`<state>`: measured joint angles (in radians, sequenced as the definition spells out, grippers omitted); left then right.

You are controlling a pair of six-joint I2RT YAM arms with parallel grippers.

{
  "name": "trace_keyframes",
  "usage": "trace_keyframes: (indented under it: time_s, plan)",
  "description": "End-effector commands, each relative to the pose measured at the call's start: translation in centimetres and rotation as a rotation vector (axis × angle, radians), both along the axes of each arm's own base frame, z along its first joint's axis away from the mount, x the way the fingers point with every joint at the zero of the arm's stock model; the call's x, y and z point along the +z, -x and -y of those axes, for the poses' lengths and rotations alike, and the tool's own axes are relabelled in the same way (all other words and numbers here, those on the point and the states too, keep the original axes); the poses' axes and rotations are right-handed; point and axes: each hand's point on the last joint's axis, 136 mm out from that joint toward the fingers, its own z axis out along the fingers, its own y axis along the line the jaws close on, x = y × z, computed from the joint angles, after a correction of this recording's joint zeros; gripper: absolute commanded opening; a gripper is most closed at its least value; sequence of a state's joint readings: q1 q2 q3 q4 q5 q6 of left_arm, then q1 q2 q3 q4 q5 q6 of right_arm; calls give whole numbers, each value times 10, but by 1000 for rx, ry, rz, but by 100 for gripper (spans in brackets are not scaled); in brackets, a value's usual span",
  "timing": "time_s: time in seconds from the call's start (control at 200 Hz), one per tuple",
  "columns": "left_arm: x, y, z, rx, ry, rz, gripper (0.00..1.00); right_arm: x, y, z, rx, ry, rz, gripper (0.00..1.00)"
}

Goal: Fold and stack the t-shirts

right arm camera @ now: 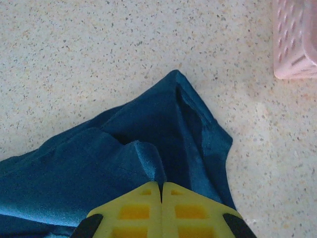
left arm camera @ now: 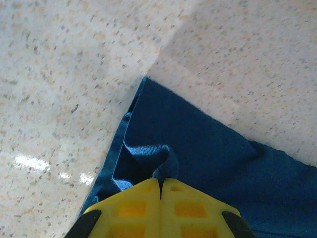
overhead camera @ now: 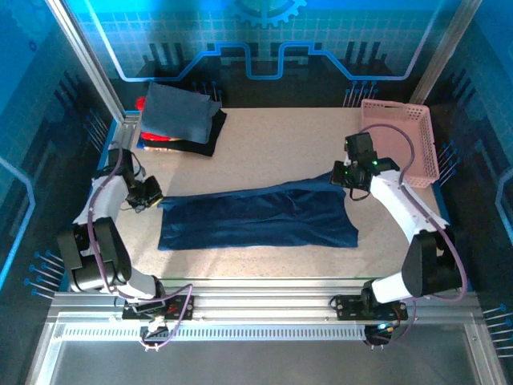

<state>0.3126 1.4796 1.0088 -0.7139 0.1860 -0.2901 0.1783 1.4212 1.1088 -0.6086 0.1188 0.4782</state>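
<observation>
Left gripper [left arm camera: 161, 181]: yellow jaws pressed fully together, a small pleat of navy cloth nipped between the tips at the shirt's corner. Right gripper [right arm camera: 161, 184]: likewise closed tight, on a raised fold of the same cloth. Each arm has an opposite end, presumably so the garment moves as one piece instead of bunching.

Navy t-shirt [overhead camera: 256, 216]: lies across the middle of the overhead frame as a long band, doubled lengthwise by the look of it. One end is at centre-left, and the other rises to a peak at centre-right. Its gripped corners are held up off the speckled table [overhead camera: 272, 136], with some wrinkling mid-span.

Folded stack [overhead camera: 178, 112]: upper left of the overhead frame. Slate-blue piece on top, black beneath, a sliver of red at its left edge. It sits well apart from the working area, likely the destination.

Pink basket [overhead camera: 401, 140]: upper right, near the right-hand pincer, not touching the shirt.

Judgement: mid-fold. The next crease probably brings one end over toward the other.
</observation>
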Motion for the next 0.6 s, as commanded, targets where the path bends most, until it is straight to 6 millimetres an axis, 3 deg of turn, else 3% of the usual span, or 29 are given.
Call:
trace_keyframes:
  time_s: [0.0, 0.37, 0.405, 0.595]
  plan:
    - [-10, 18, -9, 68, -24, -56, 0, 1, 19, -3, -14, -33, -6, 0]
    - [-39, 41, -13, 86, -65, -136, 0, -35, 67, 4, -57, -46, -107, 0]
    - [-42, 43, -15, 88, -76, -144, 0, -48, 75, 5, -59, -43, -142, 0]
    - [-57, 45, -21, 102, -96, -204, 0, -74, 90, 4, -81, -54, -225, 0]
